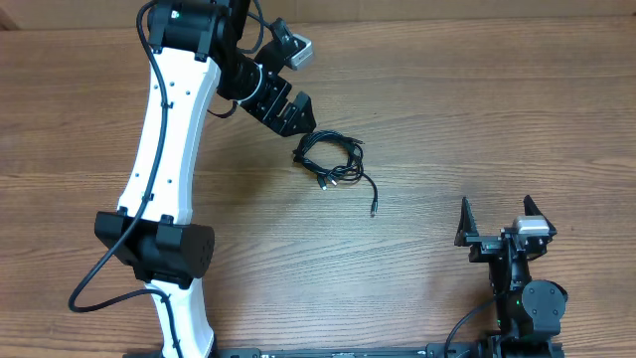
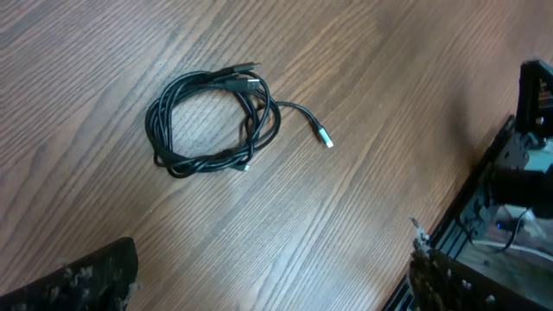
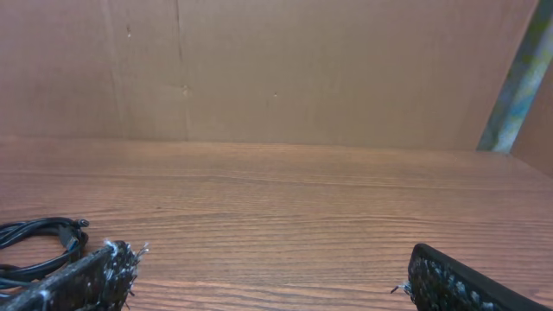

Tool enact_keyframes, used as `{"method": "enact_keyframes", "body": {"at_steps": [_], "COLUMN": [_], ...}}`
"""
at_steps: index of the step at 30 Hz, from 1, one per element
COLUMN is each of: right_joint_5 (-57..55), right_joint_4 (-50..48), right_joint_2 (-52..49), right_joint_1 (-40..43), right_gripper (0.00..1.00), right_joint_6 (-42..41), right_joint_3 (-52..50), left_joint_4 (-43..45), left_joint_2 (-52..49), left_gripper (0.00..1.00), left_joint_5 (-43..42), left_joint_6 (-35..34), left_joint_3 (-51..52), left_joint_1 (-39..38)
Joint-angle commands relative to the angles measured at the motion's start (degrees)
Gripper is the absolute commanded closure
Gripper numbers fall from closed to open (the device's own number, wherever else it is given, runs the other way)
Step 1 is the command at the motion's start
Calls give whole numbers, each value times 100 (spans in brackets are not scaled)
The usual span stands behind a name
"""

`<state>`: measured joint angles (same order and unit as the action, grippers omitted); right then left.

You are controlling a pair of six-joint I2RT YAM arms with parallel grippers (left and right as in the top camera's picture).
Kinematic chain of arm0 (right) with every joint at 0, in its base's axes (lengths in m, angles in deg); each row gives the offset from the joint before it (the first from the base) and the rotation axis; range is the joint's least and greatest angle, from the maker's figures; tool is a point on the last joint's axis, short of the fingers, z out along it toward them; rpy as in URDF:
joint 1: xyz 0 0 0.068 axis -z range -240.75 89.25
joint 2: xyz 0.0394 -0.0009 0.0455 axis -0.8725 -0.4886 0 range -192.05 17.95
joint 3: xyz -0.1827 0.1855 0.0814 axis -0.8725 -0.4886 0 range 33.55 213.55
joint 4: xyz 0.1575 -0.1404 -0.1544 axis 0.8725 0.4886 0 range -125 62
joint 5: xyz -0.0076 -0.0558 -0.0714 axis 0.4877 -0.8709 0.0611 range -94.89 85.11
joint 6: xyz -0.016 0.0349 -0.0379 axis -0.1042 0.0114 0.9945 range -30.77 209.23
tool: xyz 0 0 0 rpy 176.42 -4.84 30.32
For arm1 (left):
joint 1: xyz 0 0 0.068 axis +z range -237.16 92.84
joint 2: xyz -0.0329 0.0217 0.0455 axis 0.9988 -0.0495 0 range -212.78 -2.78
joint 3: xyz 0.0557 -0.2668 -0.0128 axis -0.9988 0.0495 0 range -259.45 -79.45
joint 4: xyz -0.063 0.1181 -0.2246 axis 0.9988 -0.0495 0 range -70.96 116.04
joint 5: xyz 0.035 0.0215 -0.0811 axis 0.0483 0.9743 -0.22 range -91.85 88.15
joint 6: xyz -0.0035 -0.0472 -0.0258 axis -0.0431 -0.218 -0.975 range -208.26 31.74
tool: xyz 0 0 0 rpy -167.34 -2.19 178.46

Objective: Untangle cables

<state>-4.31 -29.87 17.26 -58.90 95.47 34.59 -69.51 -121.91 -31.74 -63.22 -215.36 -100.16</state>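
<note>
The cables (image 1: 330,159) lie in one loose tangled coil on the wood-grain desk (image 1: 467,99), near its middle and slightly toward the far edge. They are thin black cords looped over one another. One loose end trails out of the coil toward the near edge and finishes in a small plug (image 1: 374,211) that rests flat on the wood. In the left wrist view a silver-tipped plug (image 2: 324,138) shows at the end of that stray cord, and other plug ends sit on top of the coil.

The left claw (image 1: 296,113) hangs well above the coil, on its far-left side. Its jaws are spread wide and hold nothing. No part of it touches the cords.

The right claw (image 1: 499,217) sits near the near right corner of the desk, well apart from the cables. It is spread wide too and is empty. Its own camera catches only an edge of the coil at the left of the view, with a cardboard wall (image 3: 259,69) behind the desk's far edge.
</note>
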Motion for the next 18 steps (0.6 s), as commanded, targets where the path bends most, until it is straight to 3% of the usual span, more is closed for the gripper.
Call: {"method": "enact_keyframes", "body": {"at_steps": [1, 4, 8, 11, 14, 18], "right_joint_5": [-44, 750, 2675, 3425, 2999, 1493], "right_joint_4": [-35, -98, -205, -435, 616, 2208], "right_joint_2": [52, 50, 44, 42, 7, -562], "right_joint_1": [15, 9, 9, 11, 9, 11], "right_gripper": [0, 0, 0, 0, 0, 0], "right_joint_6": [22, -520, -1674, -1655, -1606, -1384], "right_joint_3": [-57, -57, -57, 2, 817, 2839], "left_joint_4": [72, 146, 289, 326, 315, 308], "left_joint_2": [24, 24, 24, 24, 24, 24], "left_gripper": [0, 0, 0, 0, 0, 0], "left_joint_5": [55, 181, 656, 699, 752, 785], "left_joint_6": [-238, -352, -776, -796, -796, -857], "left_joint_3": [-59, -59, -59, -59, -59, -59], "left_joint_1": [24, 20, 11, 11, 11, 11]}}
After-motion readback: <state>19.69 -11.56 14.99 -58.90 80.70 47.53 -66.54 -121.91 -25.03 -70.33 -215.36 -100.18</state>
